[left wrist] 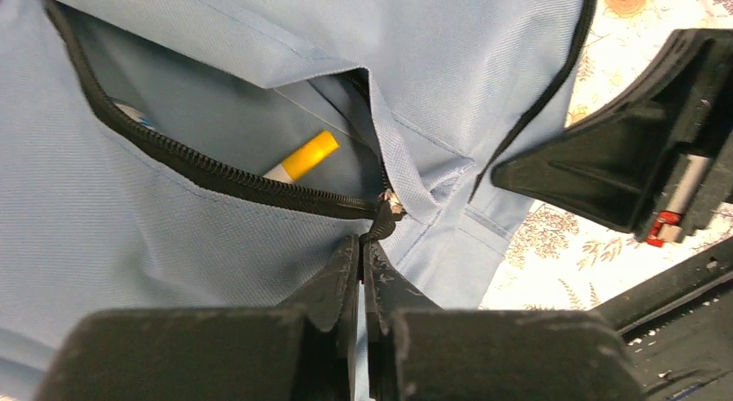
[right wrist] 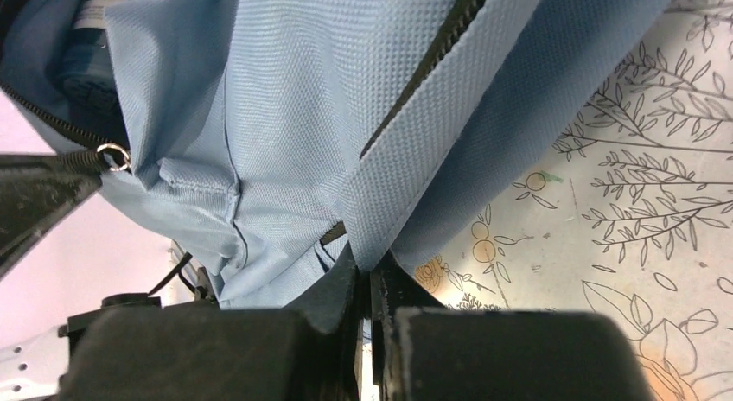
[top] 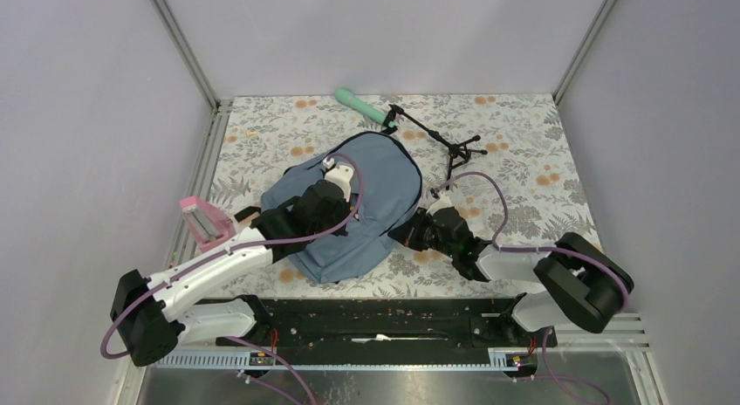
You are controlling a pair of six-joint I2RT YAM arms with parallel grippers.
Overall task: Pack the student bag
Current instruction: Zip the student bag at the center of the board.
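Blue fabric fills most of what you see here. The bag (top: 384,174) lies flat in the middle of the floral cloth (top: 524,161), with both arms reaching onto it from the near side.

Left gripper (left wrist: 361,245): fingers pressed together, with the black pull (left wrist: 380,226) of the zip (left wrist: 199,163) pinched between the tips. The zip is open along most of its length and the pull sits at its right-hand end in the left wrist view. Through the gap you can see a marker (left wrist: 302,156) with a yellow cap lying inside the pocket. There's something pale further left in there too, but I can't tell what.

Right gripper (right wrist: 367,267): also closed, clamped on a fold of the bag's own blue fabric. It's at the bag's right side, just above the cloth. In the right wrist view there's a blue thing with a printed label (right wrist: 86,38) tucked inside the bag, but it's too cut off to name.

The two grippers are close to each other, and each shows up in the other's wrist view.

Other stuff on the cloth:
- a green stick (top: 362,108) at the far edge
- a black tripod (top: 441,141) just right of it, lying down, and the two look like they touch
- a pink case (top: 202,220) at the near left, beside the left arm, apart from the bag
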